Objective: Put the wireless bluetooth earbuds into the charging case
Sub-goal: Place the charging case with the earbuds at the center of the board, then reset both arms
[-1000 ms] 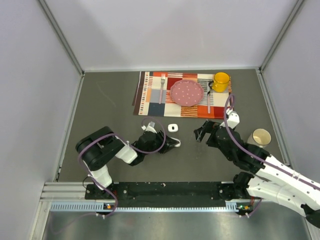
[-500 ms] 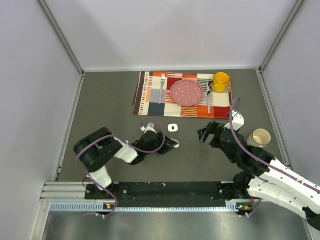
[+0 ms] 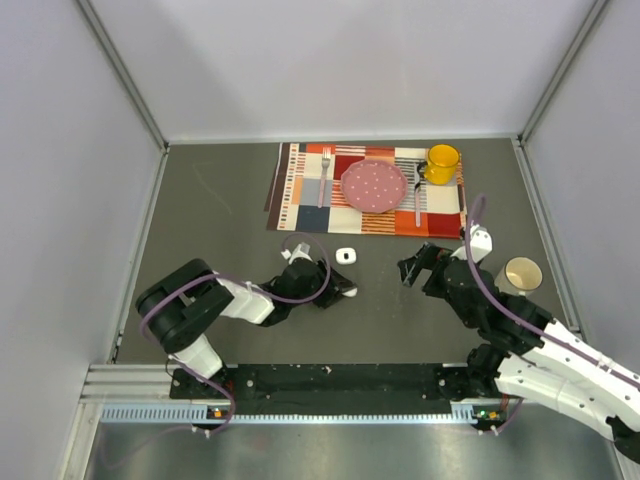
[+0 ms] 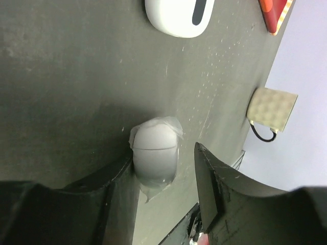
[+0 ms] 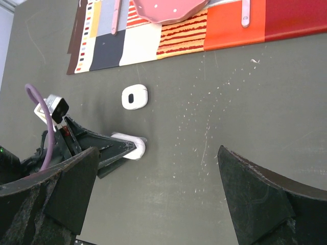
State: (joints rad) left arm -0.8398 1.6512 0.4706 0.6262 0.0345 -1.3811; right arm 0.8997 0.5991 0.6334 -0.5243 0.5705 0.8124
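A closed white rounded charging case [image 4: 153,148] lies on the dark table between the fingers of my left gripper [image 4: 164,153]. It rests against the left finger, and a gap separates it from the right finger, so the jaws stand open around it. The top view shows this gripper [image 3: 343,290] low over the table with the case [image 3: 353,292] at its tips. A second white pebble-like case [image 3: 346,256] with a dark slot lies just beyond. My right gripper [image 3: 410,268] hovers wide open and empty to the right. No earbuds are in view.
A striped placemat [image 3: 300,190] at the back holds a pink plate [image 3: 374,185], a fork [image 3: 324,175], another utensil [image 3: 417,198] and a yellow mug [image 3: 441,163]. A beige cup [image 3: 521,273] stands at the right, near my right arm.
My left gripper's jaws have parted and released their squeeze on the rounded case, which stays on the table. My right gripper has drifted slightly right.
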